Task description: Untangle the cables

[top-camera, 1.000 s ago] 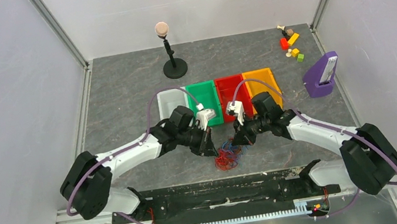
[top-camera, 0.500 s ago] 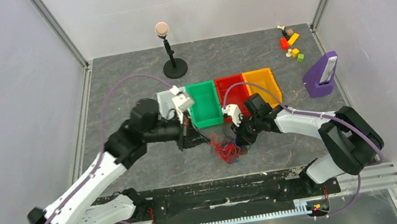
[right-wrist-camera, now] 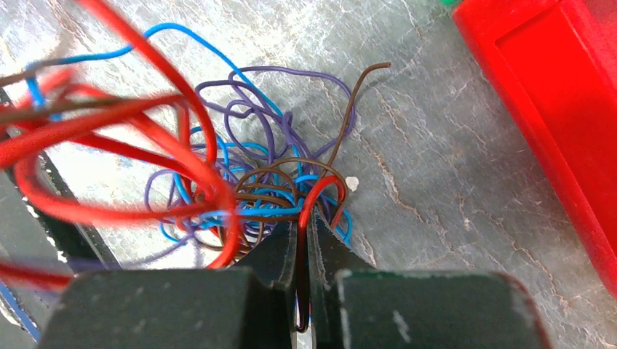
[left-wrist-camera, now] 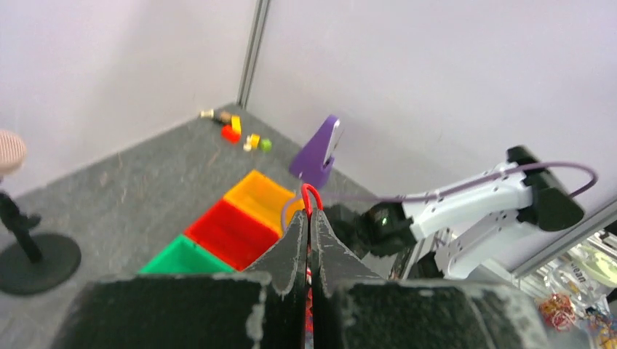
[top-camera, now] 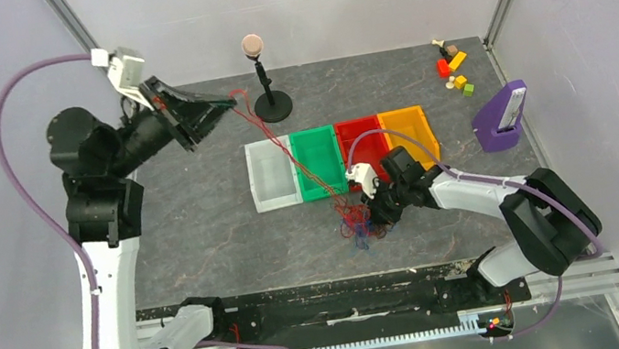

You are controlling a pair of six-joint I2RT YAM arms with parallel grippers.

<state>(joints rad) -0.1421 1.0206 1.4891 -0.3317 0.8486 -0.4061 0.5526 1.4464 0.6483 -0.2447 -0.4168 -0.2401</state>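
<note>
Near red cables blurred, cut by left edge; red bin cropped right.

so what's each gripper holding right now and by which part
Left gripper: a red cable, pinched at a looped bend. Right gripper: a red strand where it leaves the tangle.

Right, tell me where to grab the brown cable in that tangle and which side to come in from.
Grip the brown cable on its free tail, the stretch that curves out of the tangle toward the red bin. Come down from above on the bin side: there it lies alone on bare table, while its other loops are buried in the knot.
</note>
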